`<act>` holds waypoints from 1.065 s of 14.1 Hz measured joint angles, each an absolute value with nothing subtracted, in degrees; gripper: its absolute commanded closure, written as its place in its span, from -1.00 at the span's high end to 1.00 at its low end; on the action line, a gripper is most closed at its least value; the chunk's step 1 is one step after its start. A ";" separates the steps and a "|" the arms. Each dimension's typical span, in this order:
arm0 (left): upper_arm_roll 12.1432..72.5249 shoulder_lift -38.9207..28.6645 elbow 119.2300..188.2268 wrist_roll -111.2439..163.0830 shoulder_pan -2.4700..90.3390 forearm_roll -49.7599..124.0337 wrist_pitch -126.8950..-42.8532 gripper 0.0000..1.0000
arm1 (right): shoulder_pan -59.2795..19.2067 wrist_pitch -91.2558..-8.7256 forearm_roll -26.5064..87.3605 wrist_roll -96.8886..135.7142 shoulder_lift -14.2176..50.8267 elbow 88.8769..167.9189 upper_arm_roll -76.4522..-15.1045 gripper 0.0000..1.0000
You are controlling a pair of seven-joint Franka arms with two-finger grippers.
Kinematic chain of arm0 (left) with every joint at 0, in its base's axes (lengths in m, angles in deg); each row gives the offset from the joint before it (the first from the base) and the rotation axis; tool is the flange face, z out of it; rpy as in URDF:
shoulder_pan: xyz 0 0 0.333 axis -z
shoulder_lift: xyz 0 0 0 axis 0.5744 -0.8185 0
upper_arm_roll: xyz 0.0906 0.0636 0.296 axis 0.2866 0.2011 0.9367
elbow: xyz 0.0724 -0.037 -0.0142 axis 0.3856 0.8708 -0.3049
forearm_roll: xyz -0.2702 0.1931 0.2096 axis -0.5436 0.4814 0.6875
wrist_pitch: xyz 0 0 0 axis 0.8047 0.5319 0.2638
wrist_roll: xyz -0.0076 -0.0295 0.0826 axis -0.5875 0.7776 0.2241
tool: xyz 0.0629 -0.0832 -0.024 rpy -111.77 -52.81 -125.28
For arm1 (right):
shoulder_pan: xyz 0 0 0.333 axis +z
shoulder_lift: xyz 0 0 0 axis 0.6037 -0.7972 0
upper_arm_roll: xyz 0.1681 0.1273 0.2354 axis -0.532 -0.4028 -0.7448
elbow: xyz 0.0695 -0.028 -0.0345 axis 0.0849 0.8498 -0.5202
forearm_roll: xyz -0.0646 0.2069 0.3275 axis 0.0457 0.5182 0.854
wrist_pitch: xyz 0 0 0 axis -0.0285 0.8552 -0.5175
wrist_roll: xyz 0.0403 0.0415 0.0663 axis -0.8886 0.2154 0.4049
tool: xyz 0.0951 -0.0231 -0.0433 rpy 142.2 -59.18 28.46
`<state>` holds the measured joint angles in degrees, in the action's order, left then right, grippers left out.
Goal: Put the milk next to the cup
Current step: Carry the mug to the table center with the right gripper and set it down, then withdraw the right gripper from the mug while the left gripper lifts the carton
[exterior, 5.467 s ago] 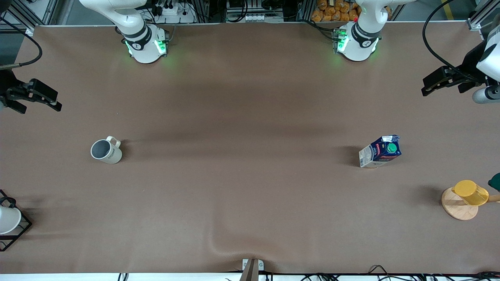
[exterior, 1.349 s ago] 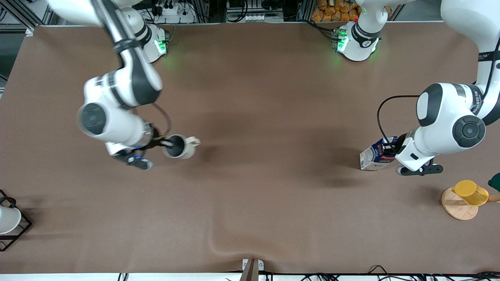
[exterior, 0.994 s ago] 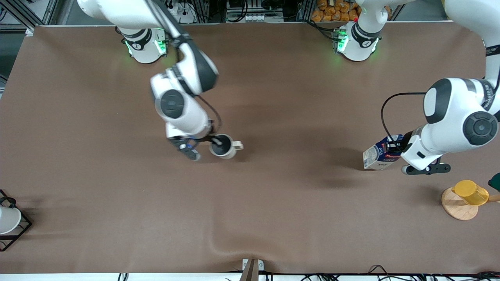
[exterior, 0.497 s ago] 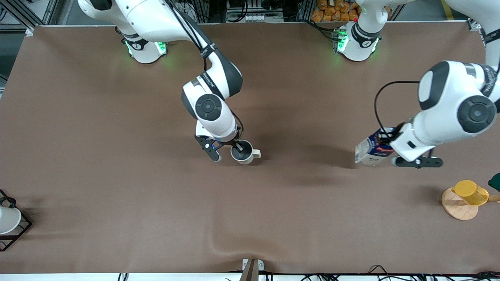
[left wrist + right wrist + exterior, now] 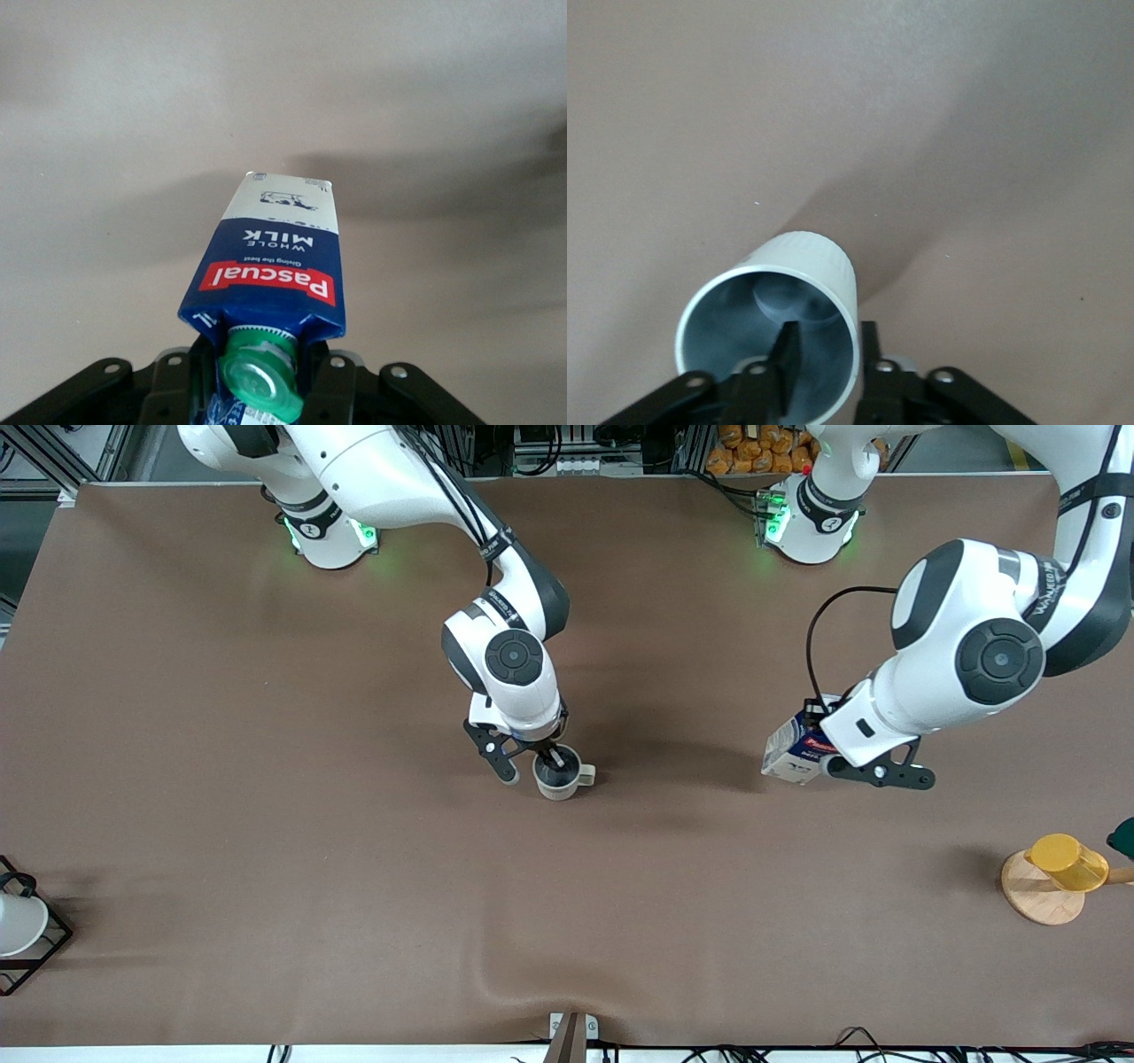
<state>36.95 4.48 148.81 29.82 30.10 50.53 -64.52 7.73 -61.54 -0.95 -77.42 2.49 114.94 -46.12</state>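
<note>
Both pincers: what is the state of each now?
Left pincer: shut on the dark blue gable-top milk carton.
Right pincer: opening around the rim of the cream-white mug.

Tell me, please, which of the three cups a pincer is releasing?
The small cream-white mug with the grey-blue inside, mid-table: the right pincer is letting go of its rim. The yellow cup and rack-held white cup stand untouched.

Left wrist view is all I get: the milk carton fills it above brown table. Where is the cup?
Observer: The cup is mid-table, toward the right arm's end from the milk.
Operator: Is it free?
Observer: No, the right gripper is opening around its rim, one finger inside.
Operator: And my carton, is it up?
Observer: The front view shows it tilted in the left gripper, apparently clear of the table.
</note>
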 measured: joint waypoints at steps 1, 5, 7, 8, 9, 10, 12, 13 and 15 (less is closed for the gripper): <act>36.13 4.39 148.87 31.02 30.14 50.53 -63.76 -0.42 | 7.64 -61.27 -0.95 -77.33 2.50 114.53 -45.88 1.00; 32.88 3.84 149.06 35.48 30.80 50.53 -63.18 -0.42 | 4.38 -46.00 1.33 -66.99 2.98 109.57 -45.61 1.00; 32.50 3.64 149.09 36.93 32.09 50.52 -63.18 -0.42 | 0.70 -38.11 6.59 -55.36 4.86 107.47 -45.56 1.00; 32.41 3.52 149.10 38.28 33.21 50.52 -63.18 -0.42 | -1.51 -34.34 8.50 -49.85 6.20 107.04 -45.56 1.00; 32.35 3.35 149.10 40.14 34.65 50.52 -63.19 -0.42 | -3.93 -30.82 9.88 -44.37 7.60 106.93 -45.57 1.00; 32.28 3.11 149.10 42.36 36.36 50.52 -63.19 -0.42 | -6.24 -28.23 10.71 -39.32 8.87 106.90 -45.58 1.00; 32.19 2.51 149.08 46.69 39.80 50.48 -63.24 -0.42 | -9.94 -26.30 10.63 -32.73 10.91 106.91 -45.41 1.00; 32.16 2.17 149.04 48.53 41.48 50.18 -63.28 -0.42 | -11.39 -25.70 9.41 -30.28 11.84 106.95 -45.13 1.00; 32.13 1.44 148.89 52.46 44.65 48.91 -63.33 -0.42 | -14.12 -25.02 3.66 -23.11 14.01 106.92 -44.69 1.00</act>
